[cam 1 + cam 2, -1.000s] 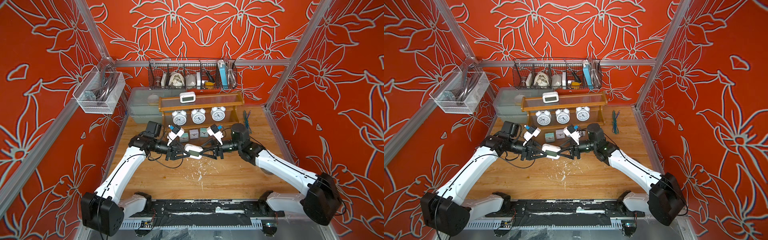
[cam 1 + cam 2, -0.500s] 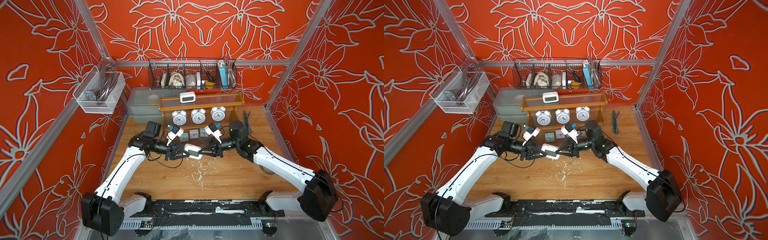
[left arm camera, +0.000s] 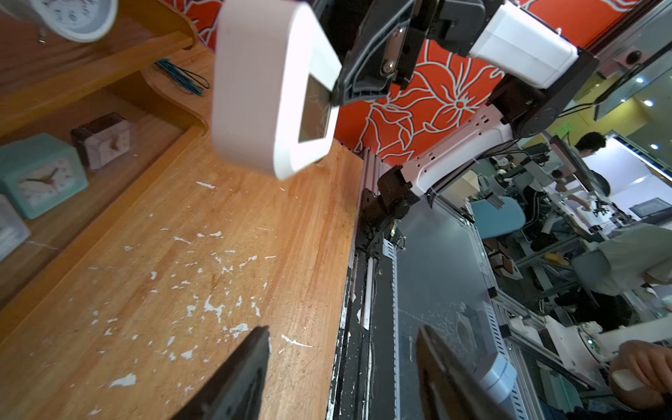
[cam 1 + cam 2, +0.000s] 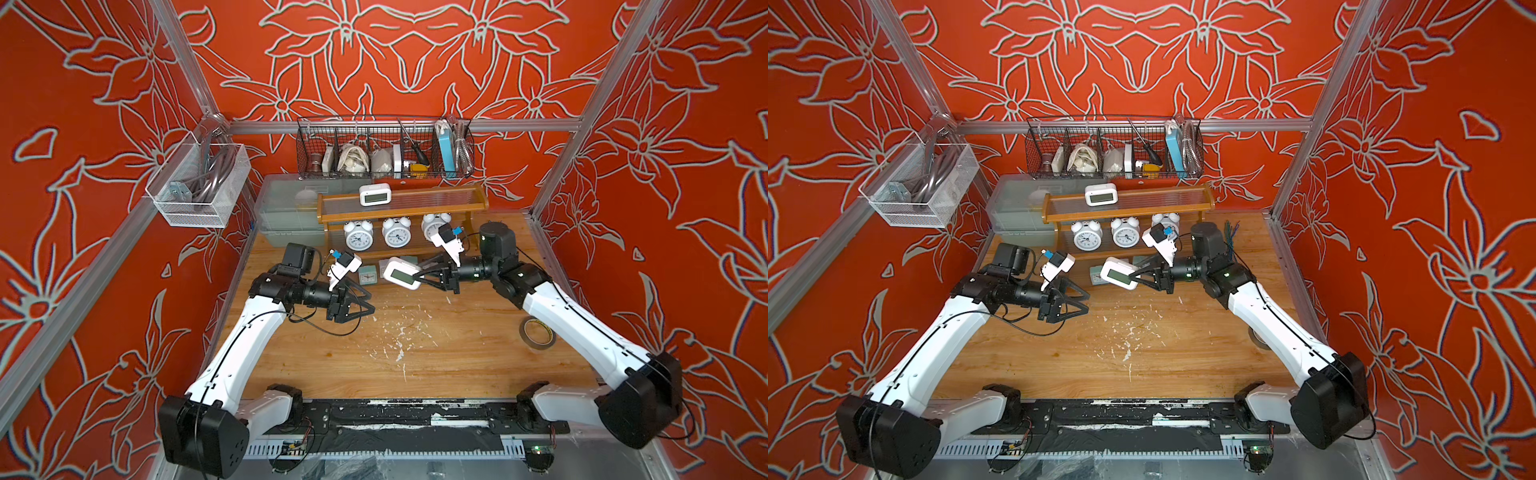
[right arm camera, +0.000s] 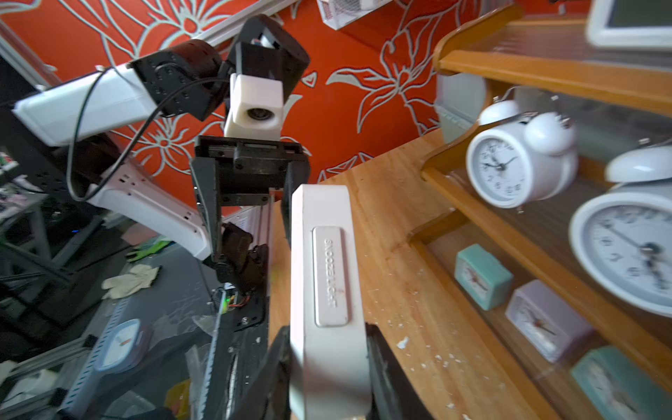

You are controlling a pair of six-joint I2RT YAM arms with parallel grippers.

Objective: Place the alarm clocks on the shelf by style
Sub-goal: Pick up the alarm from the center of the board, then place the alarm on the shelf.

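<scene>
My right gripper is shut on a white rectangular digital alarm clock, holding it above the table just in front of the shelf. My left gripper stands open and empty, left of that clock and apart from it. A second digital clock sits on the top tier. Three white twin-bell clocks stand on the middle tier. Small square clocks stand on the bottom tier, among them a teal one and a dark-cased one.
A black wire basket hangs on the back wall above the shelf. Translucent grey bins stand left of the shelf, and a mesh bin hangs on the left wall. A brown tape roll lies under my right arm. White flecks dot the tabletop.
The left gripper has opened and let go of the digital clock. The right gripper has shut on it and carried it back toward the shelf.
</scene>
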